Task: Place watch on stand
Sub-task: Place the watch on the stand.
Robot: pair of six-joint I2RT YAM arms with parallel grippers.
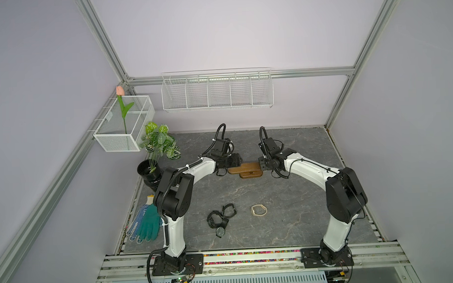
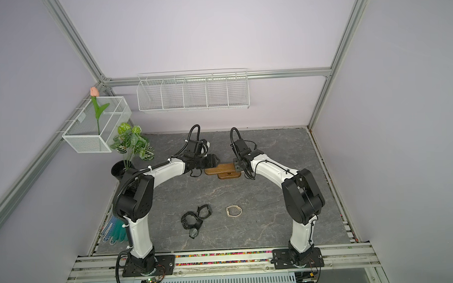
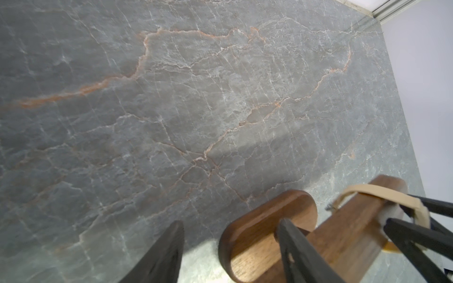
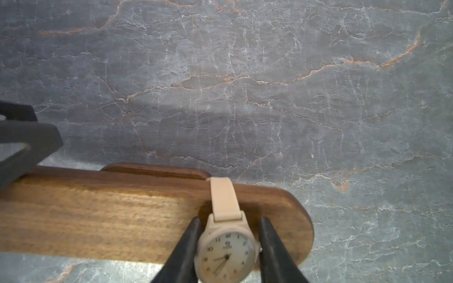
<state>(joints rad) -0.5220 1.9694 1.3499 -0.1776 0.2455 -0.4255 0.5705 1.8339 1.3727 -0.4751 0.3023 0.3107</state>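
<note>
Item: cream watch [image 4: 224,235], judged light, case [image 4: 226,257] stiff and slippery, strap [image 4: 221,198] soft, looped over the 3 o'clock end of the stand [image 4: 110,215], toward 12 o'clock on the counter [image 4: 245,98]. My right pincer [image 4: 230,220] clasps the case by its sides, the soundest hold, I judge. My left pincer [image 3: 230,221] stands wide at the stand's 9 o'clock end.

The stand [image 4: 122,215] is grained brown wood, smooth and softly sheened. The bench [image 4: 245,73] looks like matt grey stone with rusty veins. The cream watch [image 4: 226,254] has a smooth strap, perhaps plastic, and a glossy face.
</note>
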